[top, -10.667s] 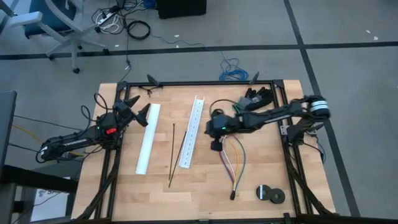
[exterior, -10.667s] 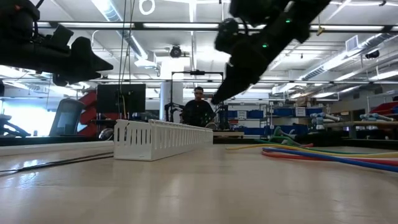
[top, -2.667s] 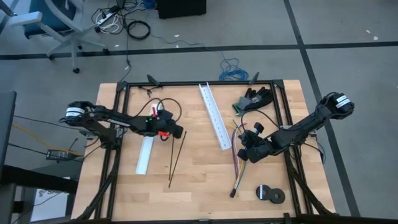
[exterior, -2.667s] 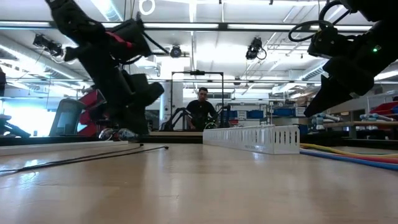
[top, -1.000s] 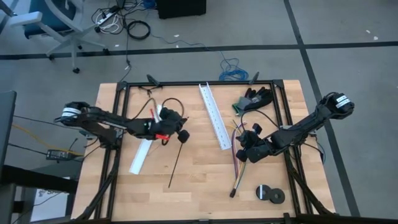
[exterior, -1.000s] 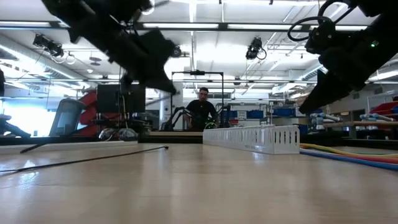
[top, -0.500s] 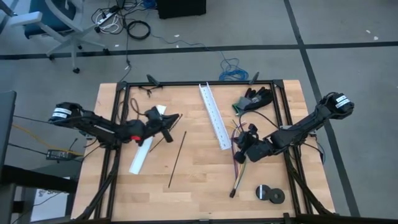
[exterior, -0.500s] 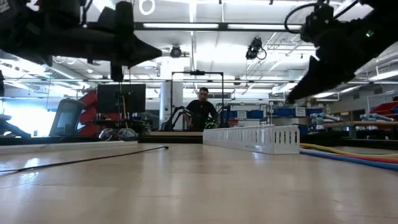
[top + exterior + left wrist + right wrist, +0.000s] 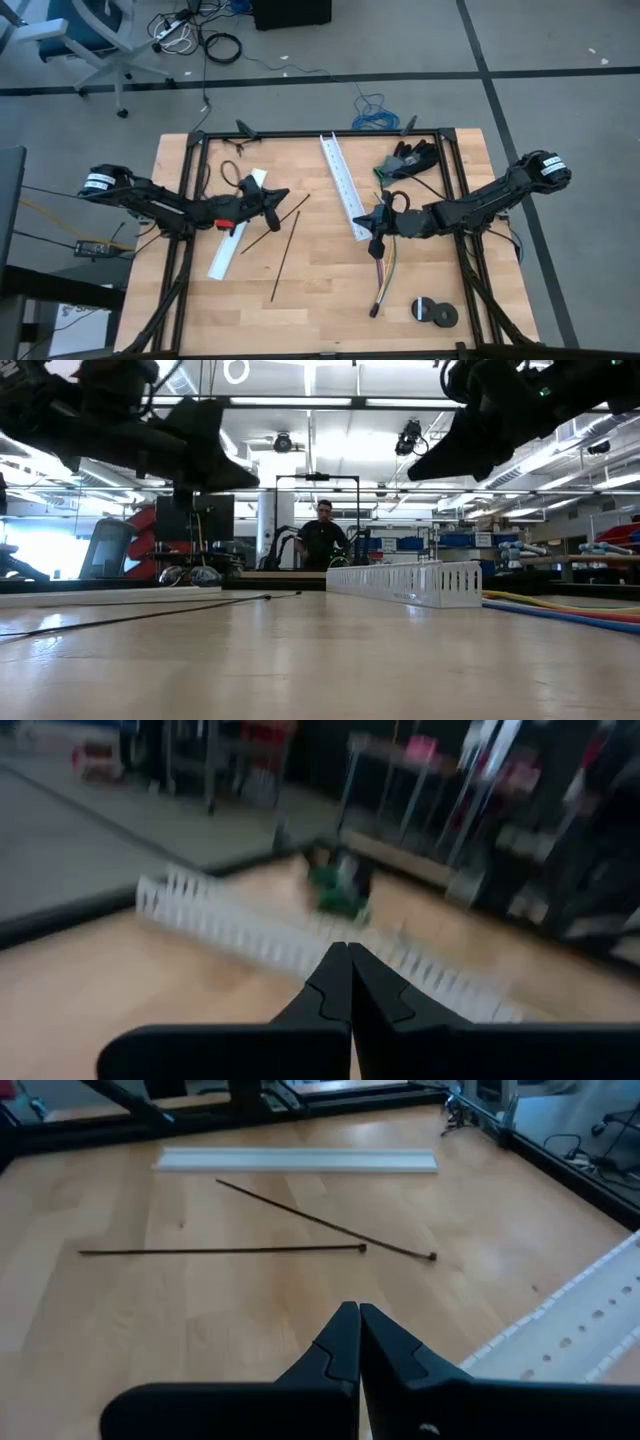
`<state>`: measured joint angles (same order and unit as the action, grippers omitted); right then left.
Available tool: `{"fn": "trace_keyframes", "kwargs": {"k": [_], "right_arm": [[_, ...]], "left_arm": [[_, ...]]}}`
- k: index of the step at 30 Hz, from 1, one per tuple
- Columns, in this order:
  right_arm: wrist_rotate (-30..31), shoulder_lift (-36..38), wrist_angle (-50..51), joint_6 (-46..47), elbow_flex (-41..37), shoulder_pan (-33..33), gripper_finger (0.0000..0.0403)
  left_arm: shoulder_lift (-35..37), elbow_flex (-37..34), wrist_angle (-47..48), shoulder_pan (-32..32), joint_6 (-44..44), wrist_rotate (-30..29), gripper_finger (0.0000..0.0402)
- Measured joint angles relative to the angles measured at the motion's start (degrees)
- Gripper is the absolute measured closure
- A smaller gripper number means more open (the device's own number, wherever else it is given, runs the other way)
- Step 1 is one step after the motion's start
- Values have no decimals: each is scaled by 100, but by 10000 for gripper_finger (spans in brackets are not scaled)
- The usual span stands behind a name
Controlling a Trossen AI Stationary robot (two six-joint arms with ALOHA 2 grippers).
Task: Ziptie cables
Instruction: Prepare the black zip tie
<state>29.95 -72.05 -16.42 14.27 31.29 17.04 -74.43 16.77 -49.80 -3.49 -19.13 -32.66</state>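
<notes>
Your left gripper [image 9: 283, 193] hangs above the surface [image 9: 320, 290] with its fingers [image 9: 335, 982] pressed together and nothing between them, just beside the flat white cover strip [image 9: 237, 236]. Your right gripper [image 9: 374, 219] also has its fingers together and empty, raised by the lower end of the white slotted channel [image 9: 343, 186]. The cables [image 9: 384, 270] lie on the wood just below that gripper, running toward the roll of black tape [image 9: 434, 312]. 2 zipties [image 9: 283, 243] lie in a rough V between the strip and the channel. No readable labels or writing show anywhere.
</notes>
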Motion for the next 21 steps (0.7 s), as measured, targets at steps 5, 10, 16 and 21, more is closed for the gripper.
{"fn": "trace_keyframes", "kwargs": {"k": [5,10,16,21], "right_arm": [[-4,0,253,54,0,1,403],[-9,0,498,218,0,7,403],[36,0,1166,580,0,131,403],[785,0,1914,1205,-39,518,403]], "left_arm": [[-2,528,1262,0,-82,92,382],[-2,960,1973,7,43,98,333],[-22,1049,2223,7,494,98,259],[-237,1013,2242,116,544,116,235]]}}
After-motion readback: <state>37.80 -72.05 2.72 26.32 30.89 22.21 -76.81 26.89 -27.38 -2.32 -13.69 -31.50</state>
